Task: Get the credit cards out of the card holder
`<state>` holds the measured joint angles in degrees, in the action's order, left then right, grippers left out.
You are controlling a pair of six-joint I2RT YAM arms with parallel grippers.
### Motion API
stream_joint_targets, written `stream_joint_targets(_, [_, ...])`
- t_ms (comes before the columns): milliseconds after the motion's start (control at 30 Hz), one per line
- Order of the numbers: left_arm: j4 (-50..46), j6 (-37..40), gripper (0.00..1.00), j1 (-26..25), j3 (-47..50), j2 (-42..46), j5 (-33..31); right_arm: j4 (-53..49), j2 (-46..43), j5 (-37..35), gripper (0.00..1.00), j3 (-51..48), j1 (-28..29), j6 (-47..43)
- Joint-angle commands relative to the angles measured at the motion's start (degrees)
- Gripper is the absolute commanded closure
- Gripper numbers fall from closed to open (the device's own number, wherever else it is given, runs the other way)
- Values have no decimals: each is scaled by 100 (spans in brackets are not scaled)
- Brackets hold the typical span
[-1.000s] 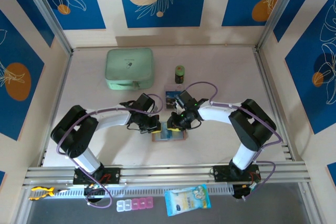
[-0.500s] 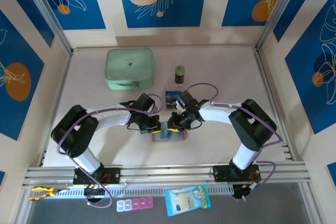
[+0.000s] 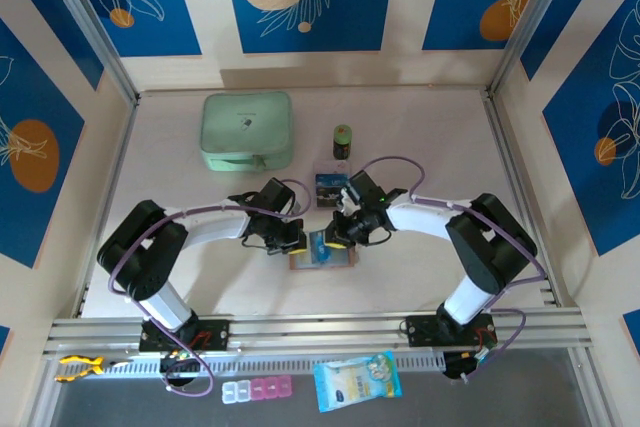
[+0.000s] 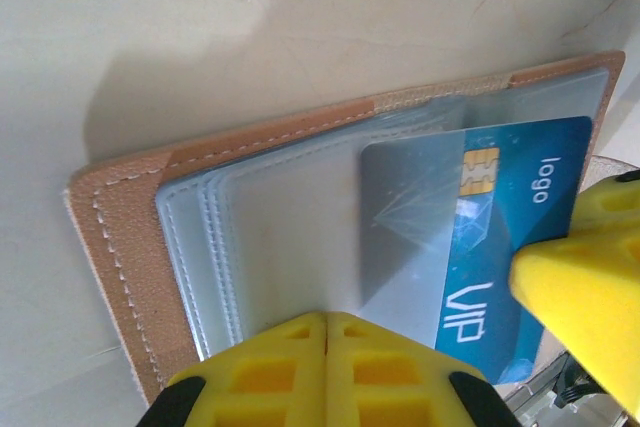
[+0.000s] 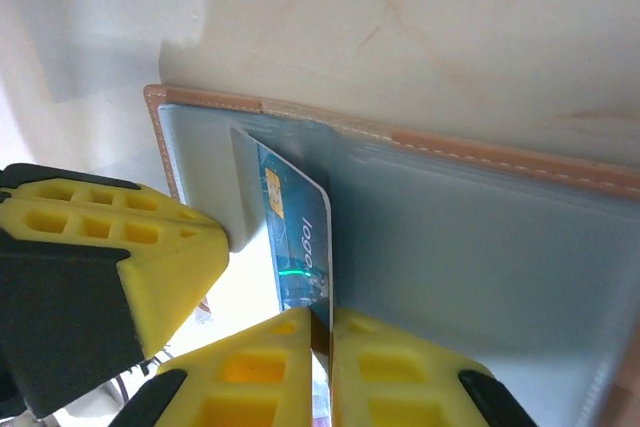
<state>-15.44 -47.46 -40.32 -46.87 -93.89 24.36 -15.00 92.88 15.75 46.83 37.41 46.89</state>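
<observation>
My left tool [image 3: 291, 243] was closed with nothing between its fingers. It sat on the left half of the open card holder [image 3: 340, 259], and I judged that it was pinning the holder to the bench. In its wrist view the joined fingertips [image 4: 326, 322] lay on the clear sleeves just ahead of the tool, with the salmon edge of the holder [image 4: 120, 247] beyond and to the left.

To the right of that tool a blue credit card [image 4: 470, 237] stuck partway out of a sleeve. Its short axis ran along the holder's length, away from the left tool and straight toward the right one.

The right tool [image 3: 336, 240] was the nearer one and had the card. In its own view the fingers [image 5: 322, 322] were closed on the card's near edge. The card [image 5: 298, 232] stood tilted up from the pocket ahead of them. I judged that the pull had to follow that short axis, back toward the right tool.

I couldn't make out how much of the card sat inside the frosted sleeve. Nor could I tell whether the stacked pockets held more cards. Both tools' fingers were cut off at the bottom edge of their views.
</observation>
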Motion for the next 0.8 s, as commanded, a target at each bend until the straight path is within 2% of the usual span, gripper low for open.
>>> stream_joint_targets(0, [-231,124,97,-30,38,-131,-94,-525,-239,-297,90,-64,-83,-236])
stream_joint_targets(767, [-258,158,97,-36,-24,-152,-81,-1334,-293,-763,90,456,99,-568])
